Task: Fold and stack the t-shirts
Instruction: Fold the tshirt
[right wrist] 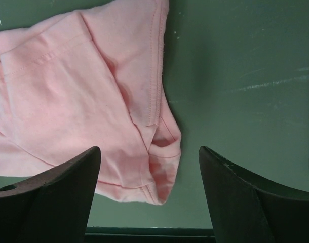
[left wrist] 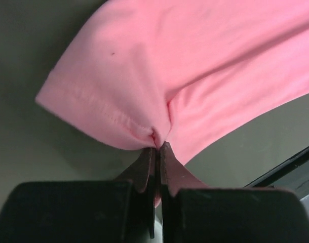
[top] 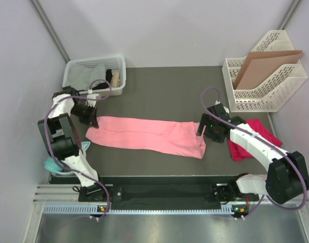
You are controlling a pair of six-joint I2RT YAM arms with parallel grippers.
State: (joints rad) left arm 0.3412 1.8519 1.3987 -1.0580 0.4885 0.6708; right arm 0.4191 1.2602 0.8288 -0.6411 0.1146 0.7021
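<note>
**Location.** The pink t-shirt (top: 149,135) is lying as a narrow strip on the dark mat, to the near left of the file rack (top: 256,98). The red t-shirt (top: 259,127) is lying bunched just in front of that rack.

**Grippers.** The strip's end furthest from the rack is being pinched by the left gripper (left wrist: 157,152), whose fingers are clamped tight on a gathered hem. The end nearest the rack is being straddled by the right gripper (right wrist: 149,149). Its fingers are spread wide and nothing is being gripped.

**Step in hand (judged).** The pinched end is being carried toward the other end for a fold. The right gripper should be kept still and open meanwhile. The pinched end should then be laid evenly over the strip and released.

**Orientation.** The long axis is running left to right, with the rack end sitting slightly nearer the arm bases. Which end is the collar cannot be told.
</note>
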